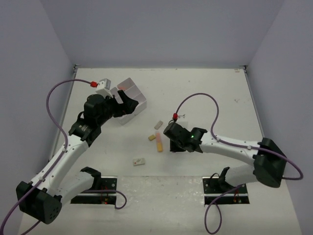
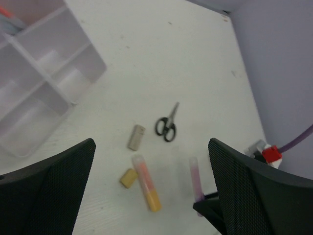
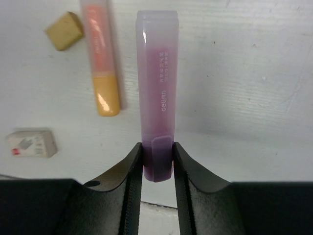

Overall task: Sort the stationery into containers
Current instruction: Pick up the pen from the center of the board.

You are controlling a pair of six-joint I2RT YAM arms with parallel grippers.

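Your right tool (image 3: pixel 157 161) is pinching the purple highlighter (image 3: pixel 157 73), which is clear of the worktop (image 3: pixel 244 73). Your left tool (image 1: pixel 123 102) is hanging spread by the bins (image 1: pixel 133 93). The orange highlighter (image 3: pixel 101 63), scissors (image 2: pixel 167 125), beige eraser (image 3: pixel 64 31) and white eraser (image 3: pixel 32 143) are waiting unsorted.

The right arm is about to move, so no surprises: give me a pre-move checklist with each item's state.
1. Right gripper pinching the purple highlighter from both sides: ok.
2. Grip centred on it: not ok, it holds one end.
3. Orange highlighter apart from the held one: ok.
4. Left gripper open, empty: ok.
5. Way to the containers free: not ok, the left gripper hangs beside them.
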